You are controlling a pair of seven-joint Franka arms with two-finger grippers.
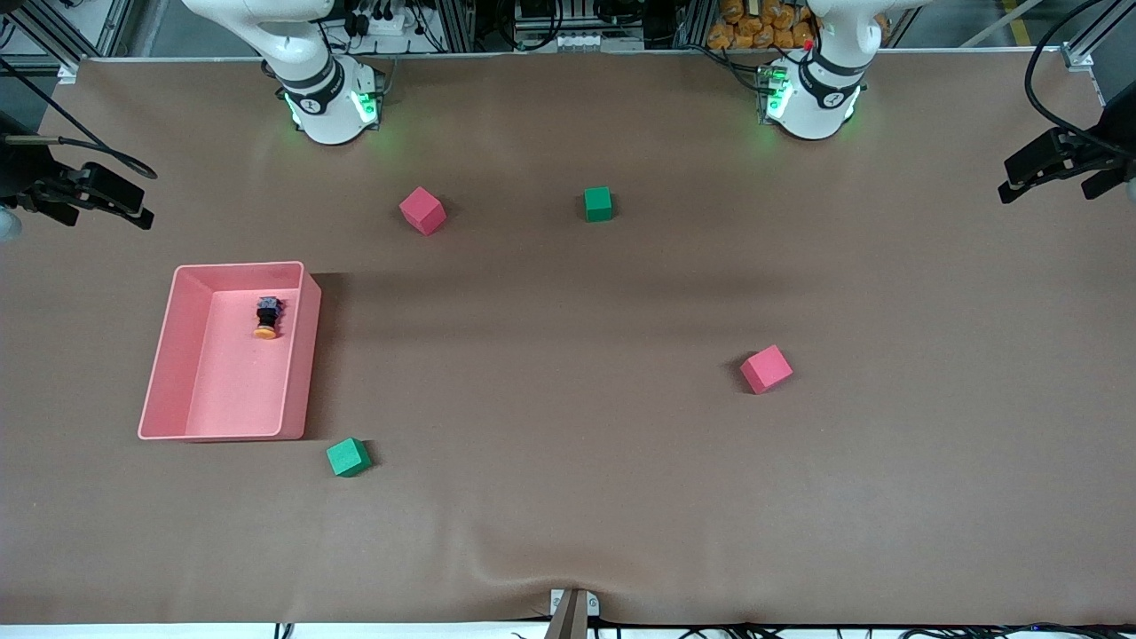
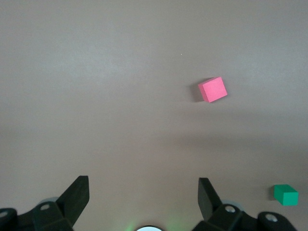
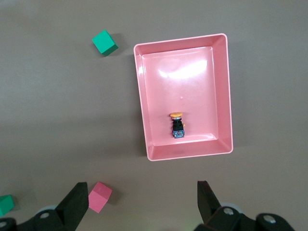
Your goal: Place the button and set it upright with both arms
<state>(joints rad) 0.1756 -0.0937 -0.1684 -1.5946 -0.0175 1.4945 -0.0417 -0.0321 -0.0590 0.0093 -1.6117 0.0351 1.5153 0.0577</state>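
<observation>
The button [image 1: 267, 318] lies on its side in the pink tray [image 1: 293, 355], toward the right arm's end of the table, its orange cap pointing toward the front camera. In the right wrist view the button [image 3: 177, 125] rests near one short wall of the tray [image 3: 222, 91]. My right gripper [image 3: 142, 190] hangs open high over the bare table beside the tray, holding nothing. My left gripper [image 2: 143, 185] is open too, high over bare table, with nothing between its fingers. Both grippers show in the front view, at its side edges; the arms' bases do too.
A red cube [image 1: 422, 210] and a green cube [image 1: 598, 203] sit near the bases. Another red cube [image 1: 766, 368] lies toward the left arm's end, and a green cube [image 1: 348, 457] sits by the tray's near corner.
</observation>
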